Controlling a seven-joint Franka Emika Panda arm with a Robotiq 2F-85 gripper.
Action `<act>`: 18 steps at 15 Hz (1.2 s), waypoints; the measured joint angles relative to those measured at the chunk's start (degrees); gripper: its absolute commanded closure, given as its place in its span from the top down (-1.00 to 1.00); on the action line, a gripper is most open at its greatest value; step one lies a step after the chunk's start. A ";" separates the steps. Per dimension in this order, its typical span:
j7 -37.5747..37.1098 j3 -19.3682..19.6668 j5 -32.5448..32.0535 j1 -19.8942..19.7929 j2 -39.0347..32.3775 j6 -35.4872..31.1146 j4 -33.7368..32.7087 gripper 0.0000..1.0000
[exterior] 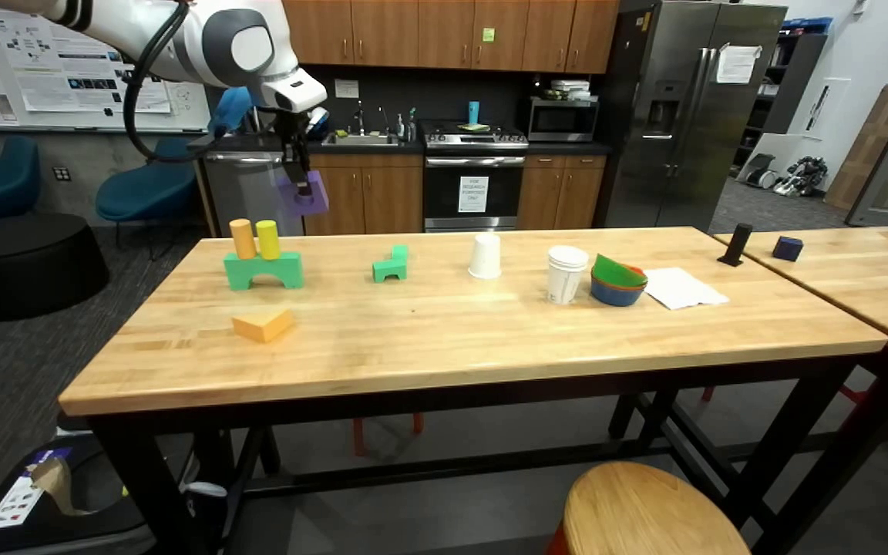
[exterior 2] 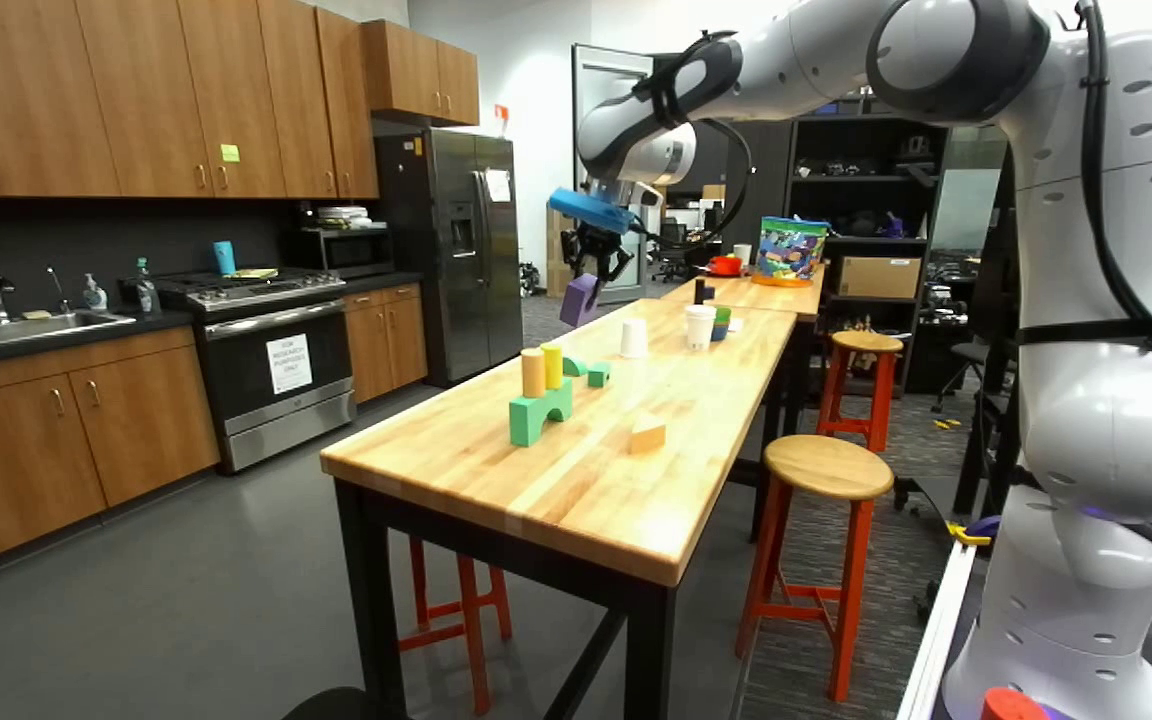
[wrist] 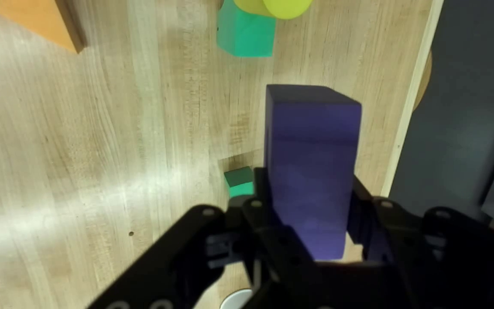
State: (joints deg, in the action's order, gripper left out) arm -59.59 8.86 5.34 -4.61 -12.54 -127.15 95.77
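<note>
Purple block (wrist: 313, 180): held in the air above the bench (exterior: 428, 331), near the edge that is faced by the stove (exterior: 442, 193).
Fingers (wrist: 261, 184): set narrow around the block, which is gripped from both sides.
Long axis: seen lengthwise between the fingers in the wrist view, roughly along the bench's edge; one end is pointed toward the yellow cylinder (exterior: 267, 240). In an exterior view a slant is shown by the purple block (exterior 2: 577, 302); its exact tilt cannot be judged.
Green arch (exterior: 264, 265): stood beyond that pointed end; the yellow cylinder and an orange cylinder (exterior: 243, 240) are borne upright on it, side by side, and the way in that direction is obstructed by them.
Small green blocks (exterior: 391, 267): set on the bench, partly covered by a finger in the wrist view.
Orange wedge (exterior: 263, 326): laid on the bench, well apart from the block, on the side away from the stove.
White cup (exterior: 485, 257): placed upside down past the small green blocks.
Stacked cups (exterior: 565, 277): stood near the nested bowls (exterior: 618, 293), in which a green one is tipped.
White sheet (exterior: 683, 288): laid just beside the bowls.
</note>
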 measured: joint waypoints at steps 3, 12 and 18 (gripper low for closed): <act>-0.13 0.00 0.00 0.00 0.00 0.00 0.00 -0.18; -0.29 0.00 0.00 0.00 0.00 0.00 0.01 -0.68; -0.27 -0.25 -0.01 0.16 -0.09 0.00 0.01 -0.68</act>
State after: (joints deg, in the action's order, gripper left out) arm -59.86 8.61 5.33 -4.45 -12.63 -127.15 95.78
